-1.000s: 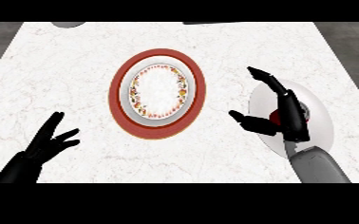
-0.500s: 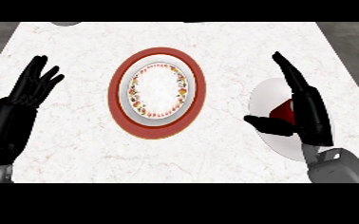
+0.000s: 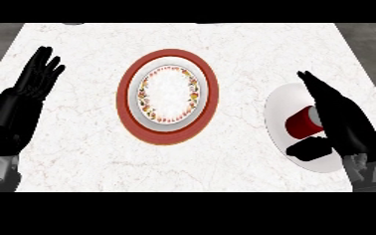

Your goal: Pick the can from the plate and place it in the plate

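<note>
- Widest of all, the white marbled bench (image 3: 81,164) fills the view from left to right under everything.
- At centre, slightly toward the far side, sits the red-rimmed plate (image 3: 167,95), with a white inner ring and a speckled floral band around its pale middle; nothing lies on it.
- Over at the right edge is the plain white plate (image 3: 277,113), well apart from the red-rimmed one and partly covered by the arm and hand above it.
- Here's the right hand (image 3: 339,118), coming in from the near right corner and lying across that white plate, its fingers stretched almost straight toward the far side along the right flank of the can, its thumb hooked in on the near side of it.
- So that hand brackets the can rather than wraps it: fingers right beside it, thumb below, not curled round it.
- At the far left edge, the left hand (image 3: 31,90) rests open, fingers up and spread, holding nothing.
- Smallest, the red can (image 3: 301,122) lies on the white plate, tucked between the right hand's fingers and thumb.
</note>
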{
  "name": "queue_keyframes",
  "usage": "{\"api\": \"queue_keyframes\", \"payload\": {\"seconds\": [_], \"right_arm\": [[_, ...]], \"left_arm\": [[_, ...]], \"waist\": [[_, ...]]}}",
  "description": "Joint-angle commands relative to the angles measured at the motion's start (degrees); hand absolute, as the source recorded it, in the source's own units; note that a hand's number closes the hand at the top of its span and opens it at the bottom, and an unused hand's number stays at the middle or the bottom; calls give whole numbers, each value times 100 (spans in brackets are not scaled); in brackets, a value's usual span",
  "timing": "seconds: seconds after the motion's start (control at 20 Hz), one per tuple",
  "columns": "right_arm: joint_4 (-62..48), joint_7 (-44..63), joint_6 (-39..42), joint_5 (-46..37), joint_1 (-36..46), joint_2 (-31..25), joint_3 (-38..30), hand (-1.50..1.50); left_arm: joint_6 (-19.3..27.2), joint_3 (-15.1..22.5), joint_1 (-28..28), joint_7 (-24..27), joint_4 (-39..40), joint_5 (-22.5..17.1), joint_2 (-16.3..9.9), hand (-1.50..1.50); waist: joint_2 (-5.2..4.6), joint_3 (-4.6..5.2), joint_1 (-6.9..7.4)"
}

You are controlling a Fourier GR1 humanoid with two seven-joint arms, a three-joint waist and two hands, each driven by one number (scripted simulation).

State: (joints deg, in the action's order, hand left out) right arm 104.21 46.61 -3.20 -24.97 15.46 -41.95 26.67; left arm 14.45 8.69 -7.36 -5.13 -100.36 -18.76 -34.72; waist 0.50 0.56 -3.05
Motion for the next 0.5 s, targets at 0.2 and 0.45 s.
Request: {"api": "queue_keyframes", "payload": {"seconds": [0.2,0.45], "right_arm": [[1003,2392,1811,823,308,-190,-72,-150],[555,2629,1744,430,465,87,45,-150]], "left_arm": [[-401,-63,-317,395,652,42,191,0],[-441,-93,-729,54,672,67,296,0]], "waist": [[-41,-42,233],[-44,-51,295]]}}
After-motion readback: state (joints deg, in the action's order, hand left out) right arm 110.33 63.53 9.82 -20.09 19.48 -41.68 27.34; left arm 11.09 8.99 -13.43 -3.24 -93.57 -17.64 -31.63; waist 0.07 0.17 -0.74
